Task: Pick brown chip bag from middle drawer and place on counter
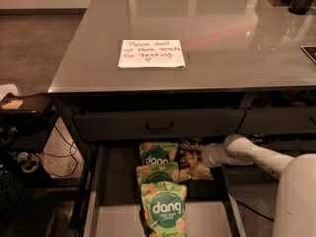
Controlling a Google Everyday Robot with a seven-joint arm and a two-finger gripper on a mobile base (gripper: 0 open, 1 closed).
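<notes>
The middle drawer point(116, 216) stands pulled open under the counter point(232, 43), showing its pale grey floor. The brown chip bag point(191, 166) lies at the drawer's back right, next to the green bags, with tan chips showing on its front. My gripper point(198, 158) reaches in from the right on a white arm, low inside the drawer and right at the bag's upper right side. Its tip is pale against the bag and partly hidden.
Three green "dang" bags point(164, 209) lie in a row down the drawer's middle. A closed drawer front with a black handle point(159, 127) sits above. A handwritten paper note point(151, 53) lies on the counter. A dark cart point(22, 107) stands at left.
</notes>
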